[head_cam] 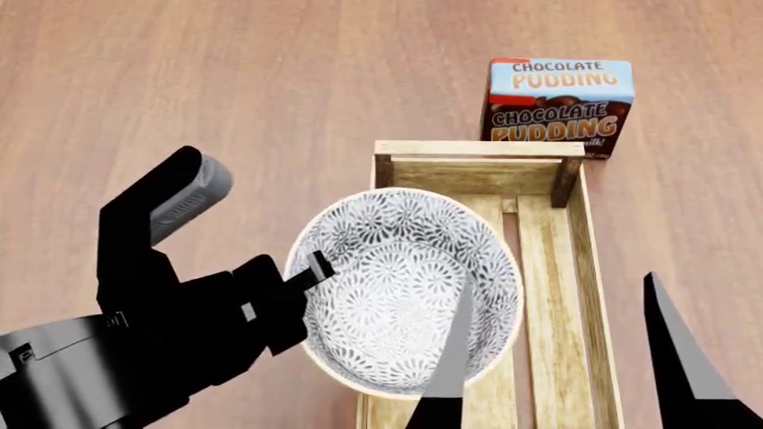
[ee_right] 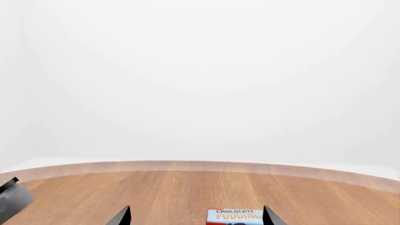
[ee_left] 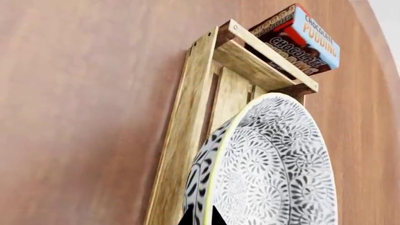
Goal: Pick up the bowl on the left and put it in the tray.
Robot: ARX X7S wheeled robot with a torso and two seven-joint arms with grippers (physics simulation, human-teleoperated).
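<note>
The floral-patterned bowl [head_cam: 412, 290] hangs over the near half of the light-wood tray [head_cam: 573, 268], its left rim pinched by my left gripper [head_cam: 313, 266]. In the left wrist view the two dark fingertips close on the bowl's rim [ee_left: 216, 187], with the bowl [ee_left: 275, 164] filling the lower right and the tray [ee_left: 187, 126] stretching away behind it. My right gripper [head_cam: 560, 357] is open near the bottom of the head view, above the tray's near end, with nothing between its fingers. In the right wrist view the right gripper [ee_right: 196, 216] shows only its spread tips.
A chocolate pudding box [head_cam: 558, 105] stands just past the tray's far end, also seen as the pudding box [ee_left: 300, 40] and the pudding box [ee_right: 234, 217]. The brown wooden table [head_cam: 179, 80] stretches to the left and back, with its curved far edge [ee_right: 200, 164] in the right wrist view.
</note>
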